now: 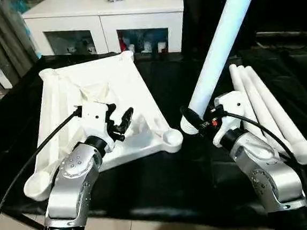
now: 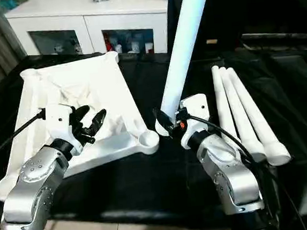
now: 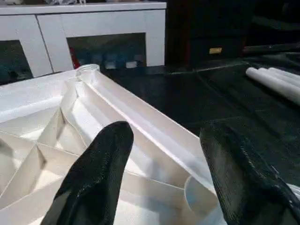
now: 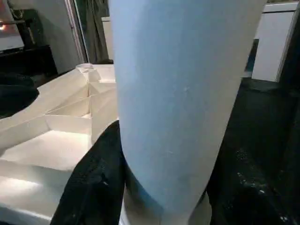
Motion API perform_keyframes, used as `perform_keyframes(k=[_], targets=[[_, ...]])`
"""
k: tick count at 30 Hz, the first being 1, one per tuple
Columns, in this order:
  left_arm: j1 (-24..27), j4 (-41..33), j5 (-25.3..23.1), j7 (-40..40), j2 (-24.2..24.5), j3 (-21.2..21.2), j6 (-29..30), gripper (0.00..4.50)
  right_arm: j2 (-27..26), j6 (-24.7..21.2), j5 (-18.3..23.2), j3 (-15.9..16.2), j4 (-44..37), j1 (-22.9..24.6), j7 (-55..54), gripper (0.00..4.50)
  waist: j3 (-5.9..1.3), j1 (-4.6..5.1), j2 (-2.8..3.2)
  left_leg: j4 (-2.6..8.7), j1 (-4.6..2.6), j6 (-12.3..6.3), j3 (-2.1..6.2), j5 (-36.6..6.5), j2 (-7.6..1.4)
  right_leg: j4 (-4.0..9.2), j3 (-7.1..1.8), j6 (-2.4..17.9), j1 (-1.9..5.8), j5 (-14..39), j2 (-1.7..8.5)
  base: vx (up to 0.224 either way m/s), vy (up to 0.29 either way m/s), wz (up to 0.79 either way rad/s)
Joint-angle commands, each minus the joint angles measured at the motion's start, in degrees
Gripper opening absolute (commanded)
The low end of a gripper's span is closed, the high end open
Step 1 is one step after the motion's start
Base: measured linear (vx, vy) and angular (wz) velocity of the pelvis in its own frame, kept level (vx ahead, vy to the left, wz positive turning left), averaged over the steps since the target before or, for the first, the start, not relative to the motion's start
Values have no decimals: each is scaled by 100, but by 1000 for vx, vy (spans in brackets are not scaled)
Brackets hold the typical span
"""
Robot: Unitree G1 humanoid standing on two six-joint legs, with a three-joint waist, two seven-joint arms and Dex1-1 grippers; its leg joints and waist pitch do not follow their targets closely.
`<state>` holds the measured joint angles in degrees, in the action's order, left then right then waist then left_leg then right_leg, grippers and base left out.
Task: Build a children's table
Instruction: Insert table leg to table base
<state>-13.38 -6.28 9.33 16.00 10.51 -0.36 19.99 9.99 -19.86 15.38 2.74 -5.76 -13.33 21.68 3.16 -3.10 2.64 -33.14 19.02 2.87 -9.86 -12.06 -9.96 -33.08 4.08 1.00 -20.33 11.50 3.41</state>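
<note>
Head stereo looks down; wrist cameras closely share the tabletop [image 3: 140, 126].

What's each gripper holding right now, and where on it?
Right gripper grips one leg near its wide lower end. Left gripper is open, holding nothing.

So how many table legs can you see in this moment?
4. One leg is held nearly upright in the right gripper, its thick end just right of the tabletop's near corner socket. Three loose legs lie side by side on the black cloth at right. None fitted.
</note>
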Motion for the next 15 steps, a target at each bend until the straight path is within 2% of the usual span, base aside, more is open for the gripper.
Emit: perform_keyframes(k=[1,4,6,7,8,9,10,11,12,13,14,15], targets=[[-31,-29,15,-36,4,32,95,280,4,68,-4,-25,-9,25,-11,190,-438,-27,-3,343,4,-697,42,-871,-159,310,-229,1320,432,1107,340,62,-1,2],[-20,-49,20,-46,0,26,126,280,-3,66,3,-35,-9,20,-13,190,-451,-31,13,333,-48,-780,47,-694,-170,257,-208,1433,448,795,315,64,3,1],[-17,-45,22,-42,-3,26,127,280,5,-38,39,-5,-35,23,35,190,-478,-35,14,308,-37,-875,55,-460,-157,207,-204,1483,482,471,309,60,5,1],[-16,-44,19,-39,-2,23,128,280,-11,-71,68,0,-43,32,49,190,-511,-23,106,300,-344,-652,-50,-582,-257,194,-298,1506,318,491,196,123,6,-9],[-23,-36,23,-38,-6,28,129,280,-23,-85,59,17,-61,49,48,190,-383,-5,46,416,-643,-20,-100,-1224,-429,142,-317,1500,97,758,52,123,6,-9],[-30,-28,23,-37,-4,30,130,280,-13,-65,34,33,-62,46,54,190,-345,-5,21,443,-702,156,-132,-1412,-466,106,-315,1483,38,717,44,135,7,-36],[-32,-26,21,-37,-3,31,132,280,-2,-43,11,48,-64,45,62,190,-286,-19,-37,427,-770,417,-280,-1772,-371,99,-410,1568,-3,677,36,72,-1,-50],[-30,-25,21,-37,-4,31,130,280,8,-13,-26,57,-58,38,51,190,-253,-158,-257,241,-135,159,-245,-1609,48,192,-631,1575,559,645,171,72,-1,-50],[-26,-26,21,-39,-7,32,130,280,10,10,-47,60,-49,35,41,190,-373,-235,-80,181,-76,11,-185,-1289,34,242,-775,1624,710,599,395,110,1,-28],[-23,-26,17,-42,-9,29,131,280,11,-1,-55,57,-26,22,31,190,-381,-229,-150,-68,207,-321,9,-698,57,296,-906,1734,925,646,544,114,1,-7],[-23,-25,16,-44,-10,29,132,280,10,-5,-52,55,-18,17,32,190,-470,-271,-51,-131,341,-496,143,-88,9,239,-872,1769,940,205,535,114,1,-7],[-21,-28,16,-49,-15,31,129,280,-4,1,-15,44,-7,7,58,190,-500,-230,-28,-92,423,-557,178,236,19,143,-761,1675,925,-148,374,65,4,-6]])
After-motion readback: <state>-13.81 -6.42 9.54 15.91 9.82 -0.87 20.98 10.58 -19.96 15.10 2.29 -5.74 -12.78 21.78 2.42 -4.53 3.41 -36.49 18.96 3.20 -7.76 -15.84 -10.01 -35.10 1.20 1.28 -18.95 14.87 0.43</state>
